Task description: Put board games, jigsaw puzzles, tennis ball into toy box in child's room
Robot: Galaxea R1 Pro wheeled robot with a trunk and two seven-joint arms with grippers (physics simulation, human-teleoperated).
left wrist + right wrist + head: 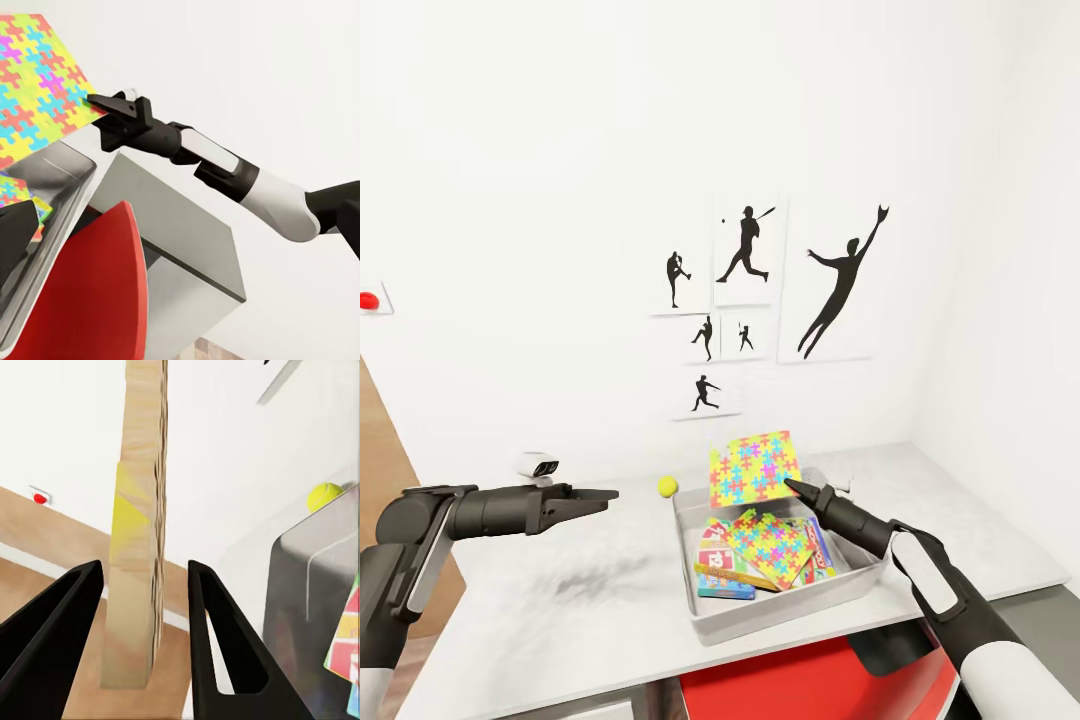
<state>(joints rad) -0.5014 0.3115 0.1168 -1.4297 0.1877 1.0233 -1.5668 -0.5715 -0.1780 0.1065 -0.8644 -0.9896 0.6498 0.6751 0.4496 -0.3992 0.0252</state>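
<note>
The light grey toy box (710, 615) stands on the table (560, 600). Inside it lie board games (722, 578) with one jigsaw puzzle (772, 545) flat on top. My right gripper (795, 487) is shut on the lower corner of the other jigsaw puzzle (755, 468), which stands nearly upright above the box's far edge. The right wrist view has that puzzle (139, 532) edge-on between the fingers (225, 645). The tennis ball (667, 486) rests on the table just left of the box. My left gripper (610, 498) hovers open and empty left of the ball.
A red chair (790, 680) is tucked under the table in front of the box. A small white camera (540, 465) sits on my left gripper's wrist. Baseball silhouettes (750, 300) hang on the white wall behind. A wooden panel (375, 440) stands at the far left.
</note>
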